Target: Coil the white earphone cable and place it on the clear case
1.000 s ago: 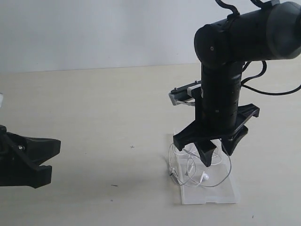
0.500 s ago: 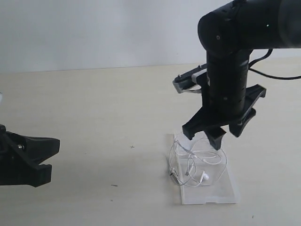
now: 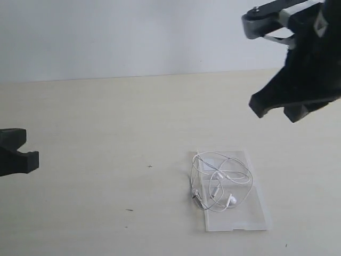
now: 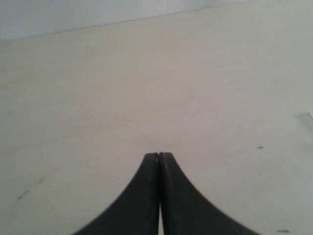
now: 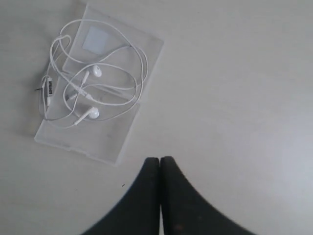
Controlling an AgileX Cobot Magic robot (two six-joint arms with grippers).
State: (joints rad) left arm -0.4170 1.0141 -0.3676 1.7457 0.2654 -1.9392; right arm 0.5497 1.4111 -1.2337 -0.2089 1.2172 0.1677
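The right gripper (image 3: 278,111) hung high on the right, jaws pressed together; the left gripper (image 4: 159,155), likewise closed, sat low at the left. The white earphone cable (image 3: 231,200) lay loosely coiled on the clear case (image 3: 258,216), near right.

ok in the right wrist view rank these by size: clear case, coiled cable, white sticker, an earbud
1. flat clear plastic case
2. coiled thin white earphone cable
3. small white square sticker
4. white earbud; the two earbuds look alike
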